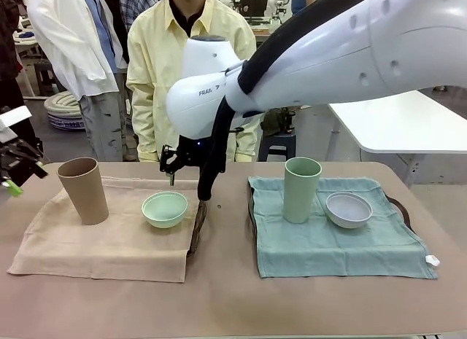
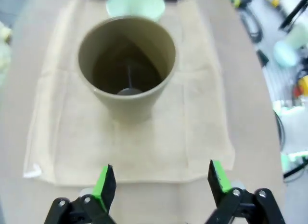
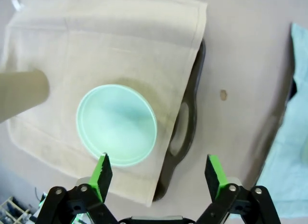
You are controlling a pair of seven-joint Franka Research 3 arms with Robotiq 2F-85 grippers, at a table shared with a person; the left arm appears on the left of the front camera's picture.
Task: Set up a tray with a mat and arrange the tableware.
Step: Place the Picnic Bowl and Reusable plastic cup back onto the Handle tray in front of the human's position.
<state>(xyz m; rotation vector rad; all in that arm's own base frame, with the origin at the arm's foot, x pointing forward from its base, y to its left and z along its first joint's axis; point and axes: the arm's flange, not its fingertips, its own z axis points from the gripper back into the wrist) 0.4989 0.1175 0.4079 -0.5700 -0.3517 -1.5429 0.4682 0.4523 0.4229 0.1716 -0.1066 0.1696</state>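
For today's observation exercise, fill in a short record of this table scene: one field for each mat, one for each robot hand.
Beige mat: tan tumbler, mint bowl
Teal mat: pale green tumbler, whitish bowl
Left hand: open, empty, facing the tan tumbler
Right hand: open, empty, above the mint bowl's edge

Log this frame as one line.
right gripper: open, above mint bowl | left gripper: open, facing tan tumbler | beige mat: holds both
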